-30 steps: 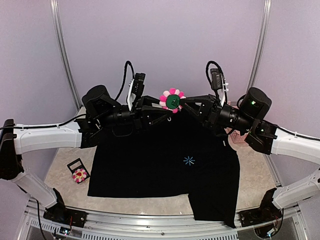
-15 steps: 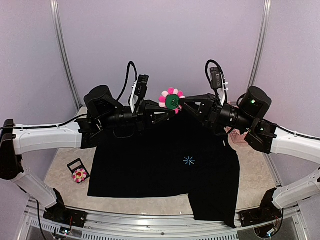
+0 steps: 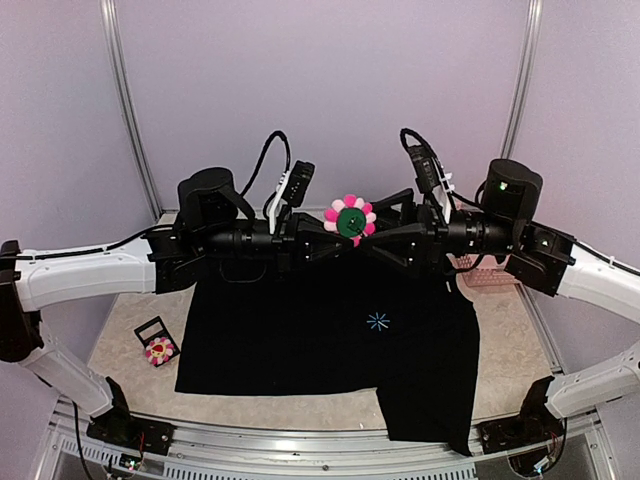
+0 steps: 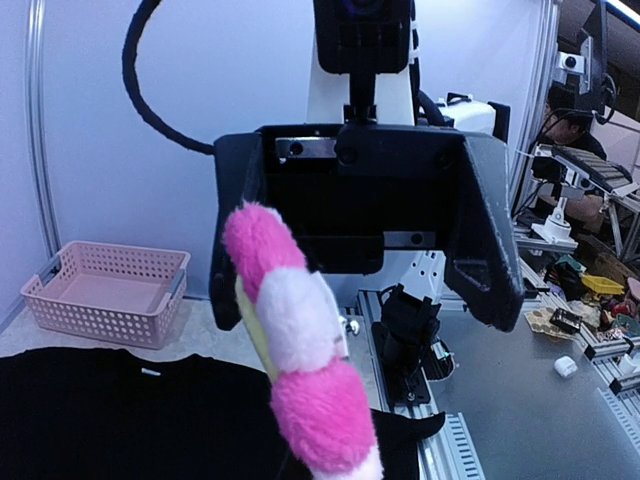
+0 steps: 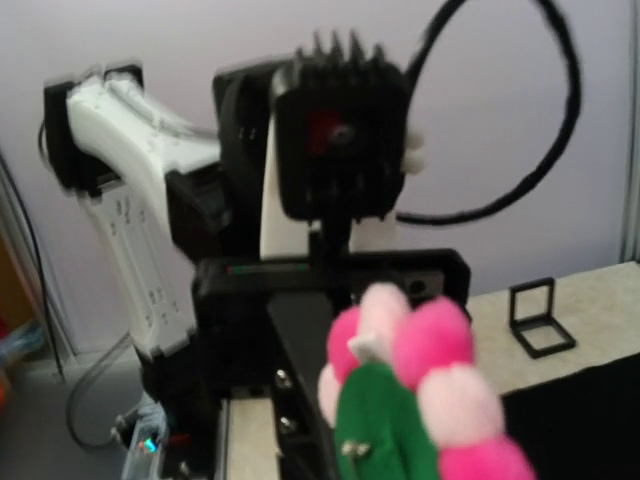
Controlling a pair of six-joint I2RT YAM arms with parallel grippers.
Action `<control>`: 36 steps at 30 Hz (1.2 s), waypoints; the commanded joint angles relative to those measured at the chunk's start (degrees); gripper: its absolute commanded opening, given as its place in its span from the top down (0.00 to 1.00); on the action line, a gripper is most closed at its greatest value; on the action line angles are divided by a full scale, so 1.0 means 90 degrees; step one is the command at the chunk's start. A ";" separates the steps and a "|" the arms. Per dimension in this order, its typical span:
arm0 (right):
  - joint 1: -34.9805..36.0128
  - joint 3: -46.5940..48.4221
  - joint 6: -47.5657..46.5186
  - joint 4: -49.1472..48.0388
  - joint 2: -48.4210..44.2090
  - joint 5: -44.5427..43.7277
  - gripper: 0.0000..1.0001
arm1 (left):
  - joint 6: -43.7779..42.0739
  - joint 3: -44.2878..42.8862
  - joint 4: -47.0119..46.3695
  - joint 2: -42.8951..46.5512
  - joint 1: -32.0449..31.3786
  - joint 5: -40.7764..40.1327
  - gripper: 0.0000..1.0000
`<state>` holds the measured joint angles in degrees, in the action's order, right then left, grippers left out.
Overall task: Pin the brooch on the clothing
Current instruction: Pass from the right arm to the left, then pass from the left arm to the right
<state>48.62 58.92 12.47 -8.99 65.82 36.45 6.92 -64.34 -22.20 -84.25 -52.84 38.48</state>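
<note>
The brooch, pink and white petals round a dark green back, hangs in the air above the black clothing, which is spread flat on the table. My left gripper is shut on the brooch from the left. From the right, my right gripper faces it, and the left wrist view shows its fingers spread wide, open, behind the brooch. In the right wrist view the brooch's green back with its metal pin fills the foreground. A light-blue starburst mark shows on the chest.
A second flower brooch lies by a small black stand at the table's left front. A pink basket sits behind the right sleeve. Part of a shirt sleeve reaches over the near table edge.
The left gripper has closed on the brooch and the right gripper has opened off it. Both arms have levelled out, and the brooch sits slightly further right.
</note>
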 commanded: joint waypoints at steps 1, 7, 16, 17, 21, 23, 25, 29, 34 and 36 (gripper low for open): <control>0.0027 0.0328 -0.0804 0.1409 -0.0111 0.0216 0.18 | -0.0440 -0.0333 0.1142 0.0222 -0.0138 0.0197 1.00; 0.0019 0.0368 -0.1187 0.1915 -0.0211 0.0467 0.19 | -0.0572 -0.0663 0.2066 0.0082 -0.0198 0.0600 1.00; -0.0048 0.0375 -0.1543 0.2081 -0.0273 0.0484 0.34 | -0.1099 -0.0997 0.3110 0.0104 -0.0232 0.0594 1.00; -0.0071 0.0391 -0.1521 0.2056 -0.0238 0.0494 0.34 | -0.1119 -0.1021 0.3170 0.0103 -0.0243 0.0592 1.00; -0.0125 0.0449 -0.1446 0.1919 -0.0115 0.0583 0.36 | -0.1137 -0.1071 0.3294 0.0071 -0.0271 0.0595 1.00; -0.0138 0.0473 -0.1444 0.1890 -0.0064 0.0653 0.38 | -0.1100 -0.1083 0.3289 0.0051 -0.0272 0.0633 1.00; -0.0139 0.0474 -0.1434 0.1909 -0.0010 0.0715 0.35 | -0.1014 -0.1084 0.3256 0.0028 -0.0270 0.0641 1.00; -0.0142 0.0365 -0.1532 0.2107 -0.0020 0.0669 0.21 | -0.0813 -0.1148 0.3245 -0.0009 -0.0233 0.0703 1.00; -0.0153 0.0103 -0.1664 0.1954 -0.0092 0.0418 0.19 | -0.0803 -0.1228 0.3290 -0.0096 -0.0232 0.0877 1.00; -0.0148 0.0066 -0.1713 0.1879 -0.0049 0.0429 0.19 | -0.0734 -0.1239 0.3291 -0.0120 -0.0232 0.0897 1.00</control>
<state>47.77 60.64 -1.52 9.13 65.67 41.10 -0.80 -73.67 6.90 -84.55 -54.89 44.71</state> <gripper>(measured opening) 0.814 0.009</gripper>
